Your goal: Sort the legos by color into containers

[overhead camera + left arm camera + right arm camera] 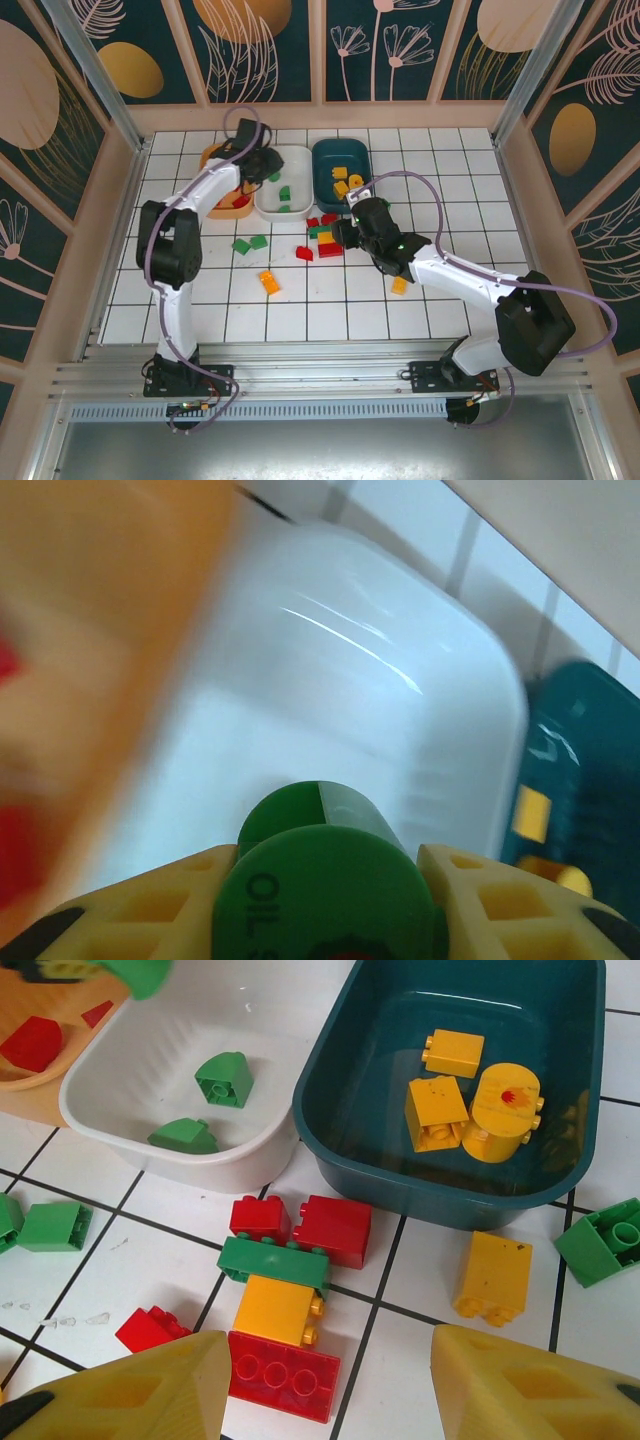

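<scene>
My left gripper (325, 860) is shut on a green round lego (330, 880) printed "OIL", and hangs over the white tray (330, 660). From above it (262, 165) sits between the orange tray (212, 158) and the white tray (300, 160). My right gripper (330, 1355) is open and well above the table by a cluster of legos: two red (335, 1230), a green flat one (275, 1263), a yellow-orange one (275, 1310) and a red plate (280, 1375). The teal tray (330, 1090) holds three yellow pieces (470, 1100). Two green bricks (222, 1078) lie in the white tray.
Loose on the tiles lie a yellow brick (492, 1275), a green brick (600, 1240), two green bricks (55, 1225), a small red one (150, 1328) and an orange one (268, 282). Red pieces (35, 1040) lie in the orange tray. Wooden walls enclose the table.
</scene>
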